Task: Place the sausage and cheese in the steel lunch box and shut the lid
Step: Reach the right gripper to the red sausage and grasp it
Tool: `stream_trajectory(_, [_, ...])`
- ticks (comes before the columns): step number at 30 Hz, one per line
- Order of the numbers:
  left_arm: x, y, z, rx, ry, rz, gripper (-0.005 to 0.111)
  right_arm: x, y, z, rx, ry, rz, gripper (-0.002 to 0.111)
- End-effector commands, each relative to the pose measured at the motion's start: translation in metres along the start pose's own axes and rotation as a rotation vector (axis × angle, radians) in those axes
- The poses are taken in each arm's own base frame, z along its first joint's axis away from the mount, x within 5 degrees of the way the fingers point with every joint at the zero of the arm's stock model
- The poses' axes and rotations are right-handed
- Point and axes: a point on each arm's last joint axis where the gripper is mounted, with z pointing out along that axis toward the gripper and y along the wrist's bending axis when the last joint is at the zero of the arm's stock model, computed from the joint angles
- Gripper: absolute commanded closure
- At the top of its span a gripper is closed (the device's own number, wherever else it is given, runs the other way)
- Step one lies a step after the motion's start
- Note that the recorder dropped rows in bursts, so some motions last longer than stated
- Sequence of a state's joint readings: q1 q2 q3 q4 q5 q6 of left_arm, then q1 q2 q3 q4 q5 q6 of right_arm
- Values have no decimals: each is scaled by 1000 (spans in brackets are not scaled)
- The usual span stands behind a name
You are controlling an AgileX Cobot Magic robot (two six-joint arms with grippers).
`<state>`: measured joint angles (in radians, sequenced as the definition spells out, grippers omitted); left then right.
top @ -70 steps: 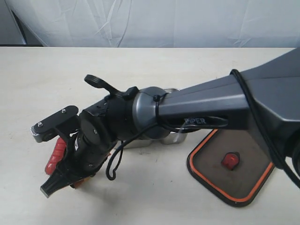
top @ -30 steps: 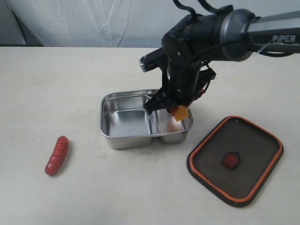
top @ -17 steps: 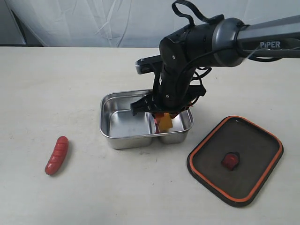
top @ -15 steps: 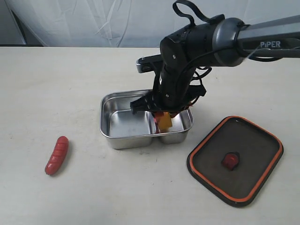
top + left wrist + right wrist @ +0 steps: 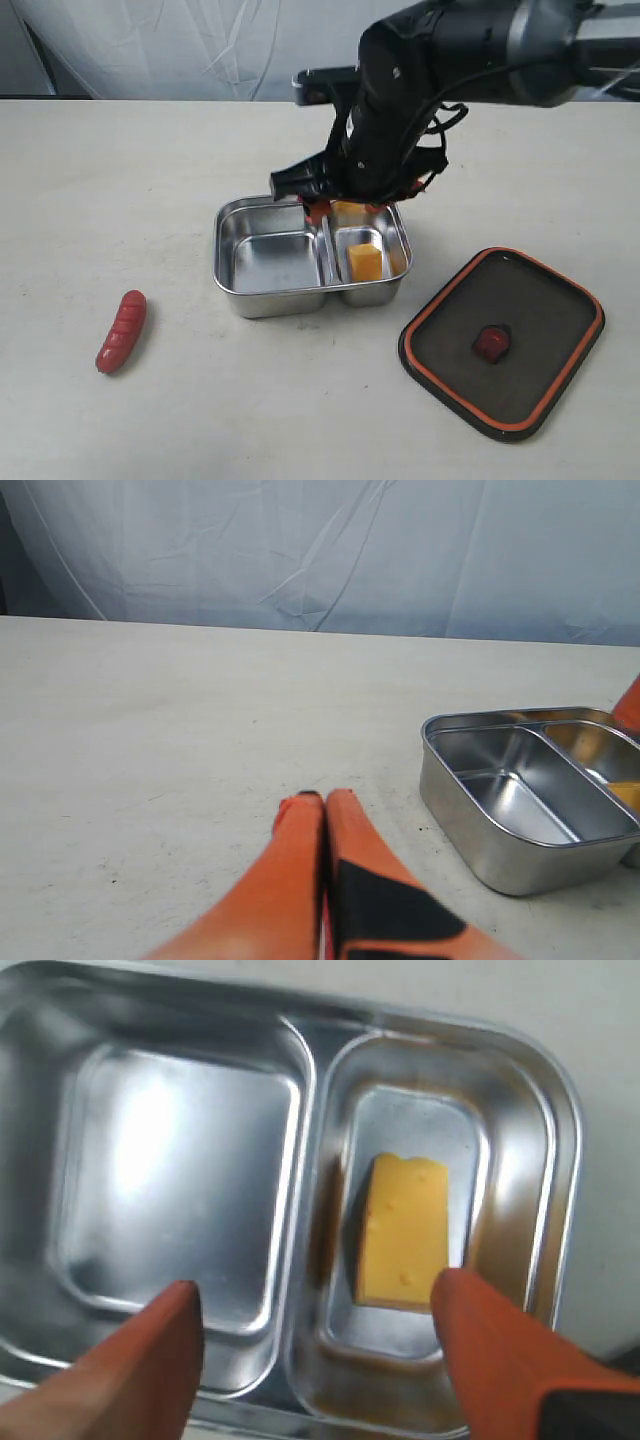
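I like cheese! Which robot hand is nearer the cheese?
Right. The right gripper hangs open directly above the cheese; the left gripper is shut, apart from the lunch box.

The light is soft, even and rather bright in all three views; we find no hard shadows. In the exterior view the sausage throws only a faint shadow toward 3 o'clock. The box gives white glare on its steel, strongest in the right wrist view, on the floor of the larger compartment. Both wrist views are soft: the right fingers and the left fingers, near the lens, are out of focus.
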<state>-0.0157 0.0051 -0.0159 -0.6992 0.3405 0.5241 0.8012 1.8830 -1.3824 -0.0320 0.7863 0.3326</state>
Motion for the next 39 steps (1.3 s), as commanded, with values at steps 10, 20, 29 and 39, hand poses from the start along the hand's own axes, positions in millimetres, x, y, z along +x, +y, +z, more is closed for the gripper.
stream_trajectory(10, [0,0,0,4,-4,10,107,35,168,-16,-308,-95,-312,43])
stream_trajectory(20, [0,0,0,4,-4,10,107,15,201,59,-140,50,-315,43])
stream_trajectory(29, [0,0,0,4,-4,10,107,12,210,88,-133,69,-319,43])
stream_trajectory(39, [0,0,0,4,-4,10,107,19,209,102,-133,114,-401,49])
